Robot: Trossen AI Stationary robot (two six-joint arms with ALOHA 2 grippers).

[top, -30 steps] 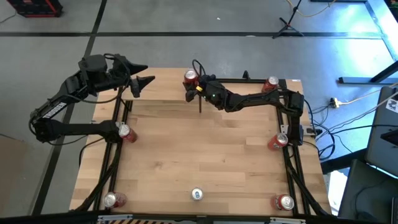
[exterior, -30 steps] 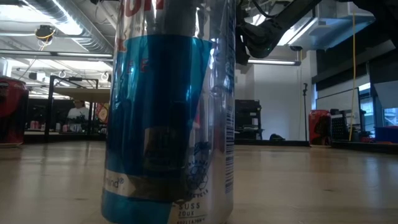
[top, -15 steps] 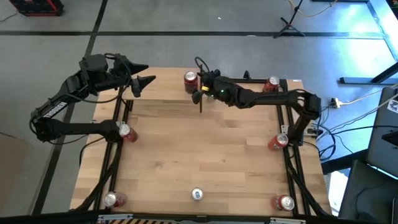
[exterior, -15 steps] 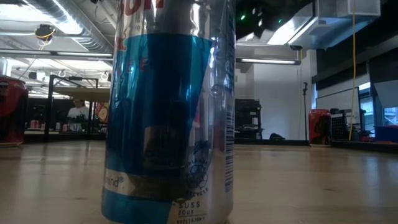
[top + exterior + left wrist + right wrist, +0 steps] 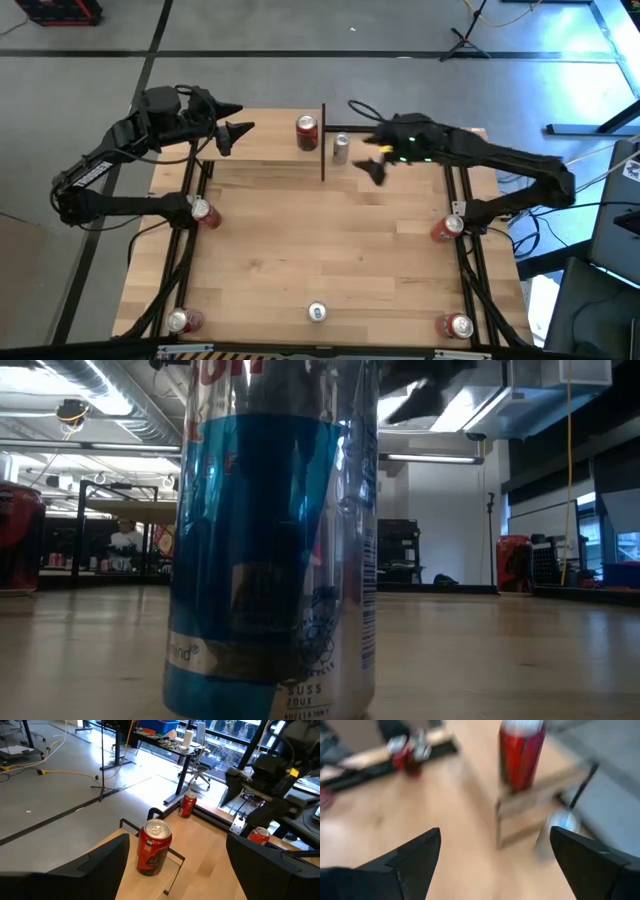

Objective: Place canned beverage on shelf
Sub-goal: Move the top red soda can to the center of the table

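A red can (image 5: pixel 307 131) stands upright on the shelf (image 5: pixel 530 815), a small wooden board with a thin black post (image 5: pixel 323 150), at the table's far middle. A silver can (image 5: pixel 341 148) stands just right of that post; whether its base rests on the board or on the table I cannot tell. My right gripper (image 5: pixel 370 157) hovers open to the right of the silver can, touching nothing; in its wrist view the right gripper (image 5: pixel 495 837) faces both cans. My left gripper (image 5: pixel 238 125) waits open at the far left, raised, pointing at the red can (image 5: pixel 155 847).
A blue-and-silver can (image 5: pixel 317 313) stands at the near edge and fills the low view (image 5: pixel 270 540). Red cans mark the frame's corners and sides (image 5: pixel 203 212) (image 5: pixel 178 321) (image 5: pixel 457 325) (image 5: pixel 445 228). Black frame rails run along both table sides. The middle of the tabletop is bare wood.
My right gripper has drawn back from beside the red can toward the table's right edge and risen, tipping up from a steep downward slant; its jaws stay open. The silver can, earlier hidden under the arm, now shows standing beside the shelf post.
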